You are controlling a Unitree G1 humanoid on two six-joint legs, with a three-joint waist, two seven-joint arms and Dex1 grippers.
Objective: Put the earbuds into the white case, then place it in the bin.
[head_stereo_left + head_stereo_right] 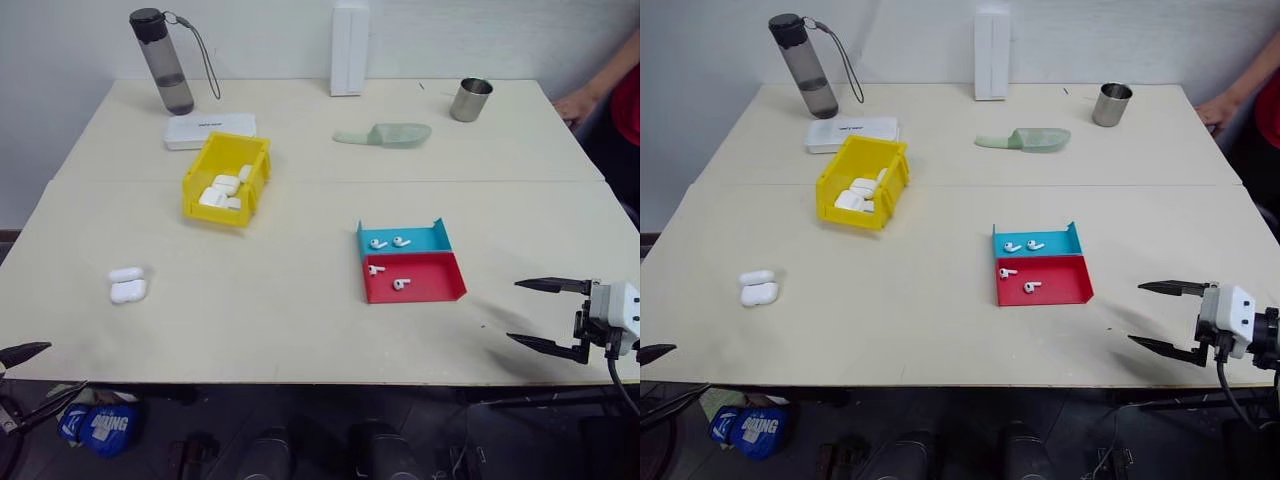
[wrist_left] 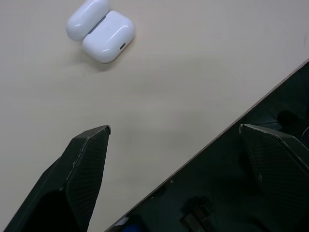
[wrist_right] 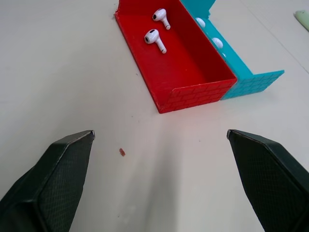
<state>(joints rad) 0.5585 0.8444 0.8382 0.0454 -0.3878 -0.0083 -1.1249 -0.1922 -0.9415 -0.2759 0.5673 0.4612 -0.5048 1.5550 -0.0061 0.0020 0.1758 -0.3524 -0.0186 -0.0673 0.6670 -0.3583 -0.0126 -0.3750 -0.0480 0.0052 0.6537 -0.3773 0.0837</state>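
Where the surface (image 1: pixel 300 330) meets its near edge, the left gripper (image 1: pixel 30 370) sits at 7 o'clock and the right gripper (image 1: pixel 545 315) at 4 o'clock, each with fingers spread wide and holding nothing. The left wrist view places one left finger (image 2: pixel 84 169) over the surface and the other past its edge. The case (image 1: pixel 127 285) lies at 9 o'clock, lid open, just ahead of the left gripper and well apart from it. Right of centre stands a shallow tray (image 1: pixel 410 265), its red half nearer and its blue half farther. Four earbuds (image 1: pixel 400 284) rest in it: two in the red half, two in the blue. A small red speck (image 3: pixel 121 152) marks the surface between the right gripper and the tray. The bin (image 1: pixel 227 180) stands at 11 o'clock, with several white cases inside. Beyond it lie a flat white box (image 1: pixel 210 130) and a dark bottle (image 1: pixel 162 60). A pale green scoop (image 1: pixel 385 134), an upright white box (image 1: pixel 350 48) and a metal cup (image 1: pixel 470 99) occupy the far side. A person's hand (image 1: pixel 575 105) rests at 2 o'clock.
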